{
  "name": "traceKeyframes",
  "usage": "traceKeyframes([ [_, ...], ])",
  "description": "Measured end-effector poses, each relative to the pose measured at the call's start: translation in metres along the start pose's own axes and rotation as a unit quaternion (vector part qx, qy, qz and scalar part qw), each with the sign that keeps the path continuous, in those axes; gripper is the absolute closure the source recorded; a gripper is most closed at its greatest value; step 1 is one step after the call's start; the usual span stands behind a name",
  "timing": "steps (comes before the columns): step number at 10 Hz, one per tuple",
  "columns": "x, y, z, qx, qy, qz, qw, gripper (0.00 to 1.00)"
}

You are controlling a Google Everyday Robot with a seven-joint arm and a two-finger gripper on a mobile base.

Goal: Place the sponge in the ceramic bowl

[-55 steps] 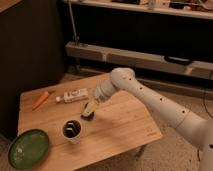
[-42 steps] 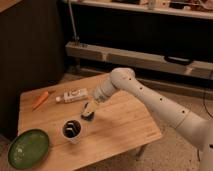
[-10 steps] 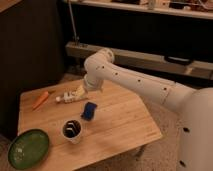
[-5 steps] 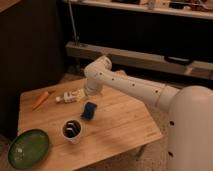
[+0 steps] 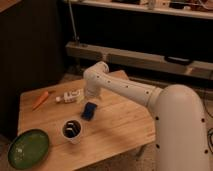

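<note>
The dark blue sponge [image 5: 89,111] is at the middle of the wooden table [image 5: 120,125], tilted, directly under my gripper [image 5: 90,99]. The gripper comes down onto its upper end from the white arm's bend [image 5: 97,73]. The sponge is not held and just lies on the table. The green ceramic bowl [image 5: 28,148] sits at the table's front left corner, well to the left of and nearer than the sponge, with nothing in it.
A small white cup [image 5: 73,130] stands between sponge and bowl. An orange carrot [image 5: 41,99] and a white bottle [image 5: 70,96] lie at the table's far left. The arm's bulky white body [image 5: 180,130] fills the right side. Dark shelving stands behind.
The arm's bend has swung from the right over to the left above the table. The sponge has stayed in nearly the same spot. In the last half second the bend dropped slightly.
</note>
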Motion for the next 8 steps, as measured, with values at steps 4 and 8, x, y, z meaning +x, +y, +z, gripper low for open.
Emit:
traceKeyframes([
  [4, -0.009, -0.015, 0.023, -0.009, -0.028, -0.004, 0.9996, 0.20],
  [8, -0.031, -0.016, 0.025, -0.034, -0.051, 0.006, 0.9981, 0.20],
])
